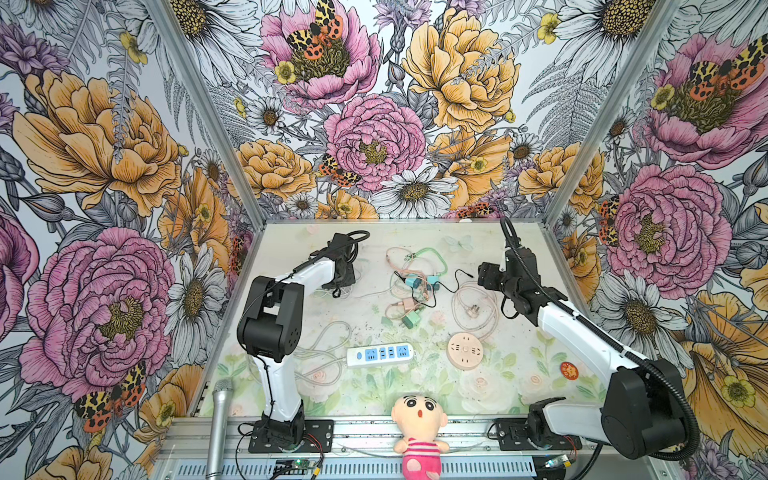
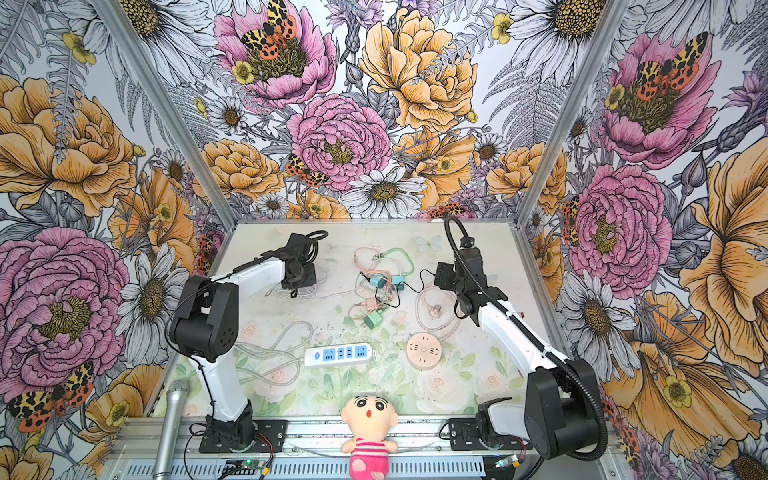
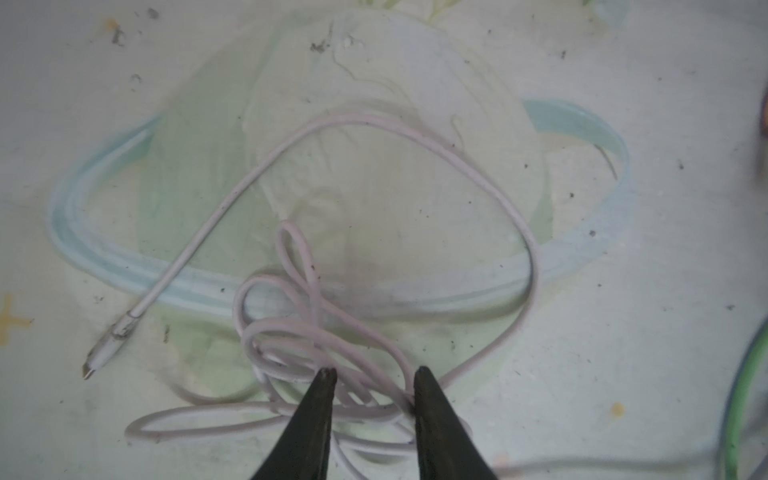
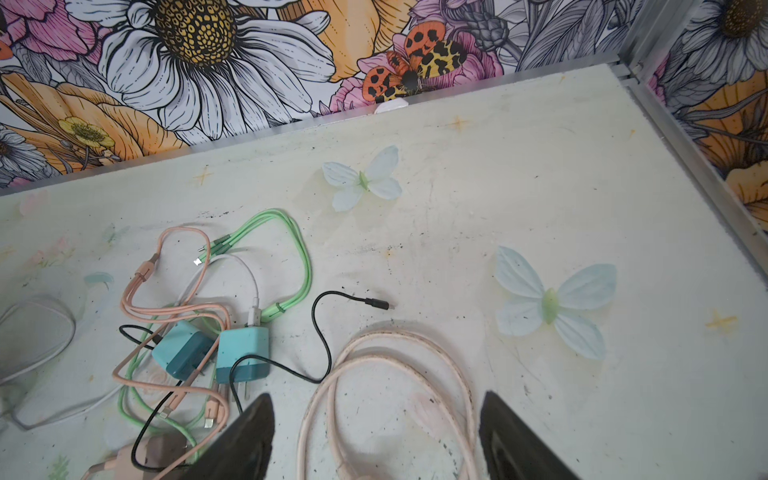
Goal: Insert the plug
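Observation:
A white power strip (image 1: 380, 354) (image 2: 337, 354) with blue sockets lies at the front middle, and a round pink socket (image 1: 465, 351) (image 2: 424, 351) to its right. The pink cable's plug (image 1: 473, 311) lies inside its loop (image 4: 395, 345). My right gripper (image 4: 378, 397) (image 1: 484, 276) hovers open above that loop, holding nothing. My left gripper (image 3: 375, 370) (image 1: 337, 291) points down at the back left, its narrowly parted jaws astride a tangled white cable (image 3: 415, 137); one finger touches a strand. The cable's small connector (image 3: 104, 353) lies free.
Two teal chargers (image 4: 183, 349) (image 4: 243, 353), a pink charger (image 1: 405, 305) and a green one (image 1: 412, 320) lie tangled with pink, green and black cables (image 4: 324, 332) mid-table. The strip's cord (image 1: 320, 353) loops left. A plush doll (image 1: 419, 432) and a microphone (image 1: 220, 424) sit at the front edge.

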Robot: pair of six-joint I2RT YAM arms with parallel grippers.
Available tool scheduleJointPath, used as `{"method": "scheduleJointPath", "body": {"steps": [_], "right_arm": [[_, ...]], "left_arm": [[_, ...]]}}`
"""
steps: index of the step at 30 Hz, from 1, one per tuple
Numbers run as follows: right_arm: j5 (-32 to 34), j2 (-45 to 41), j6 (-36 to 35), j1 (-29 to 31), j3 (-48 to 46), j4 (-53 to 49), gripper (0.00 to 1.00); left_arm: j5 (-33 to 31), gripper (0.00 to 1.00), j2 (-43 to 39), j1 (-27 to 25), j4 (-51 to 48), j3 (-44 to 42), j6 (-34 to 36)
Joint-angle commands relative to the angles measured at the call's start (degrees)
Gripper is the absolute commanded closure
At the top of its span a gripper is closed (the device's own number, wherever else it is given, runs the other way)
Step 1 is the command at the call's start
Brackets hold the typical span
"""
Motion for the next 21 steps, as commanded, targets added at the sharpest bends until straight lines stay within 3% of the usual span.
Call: {"method": "scheduleJointPath", "body": {"steps": [1,7,11,15,21], "right_arm": [[0.5,0.4,0.8,0.6,1.6,0.2,0.22],[0.4,0.7,1.1,1.1,1.5,0.1,0.22],[0.4,1.4,1.2,1.8,1.7,0.1,0.23],[0.1,3.1,1.2,3.2,2.9,0.1,0.24],[0.0,7.6,-0.2,7.0,5.7,0.0,0.27]], "left_arm": [[-2.4,0.65,-3.4,1.5,-0.6,-1.2,-1.1],[-0.7,0.65,-6.9,2.1,-0.7,-1.5,0.3],[0.5,0.64,-8.6,-0.6,-0.8,-0.4,2.0],[5.8,0.64,-8.7,-3.5,-0.7,1.8,2.3],[8.8,0.64,-5.2,-7.2,-0.5,6.0,1.7]]}}
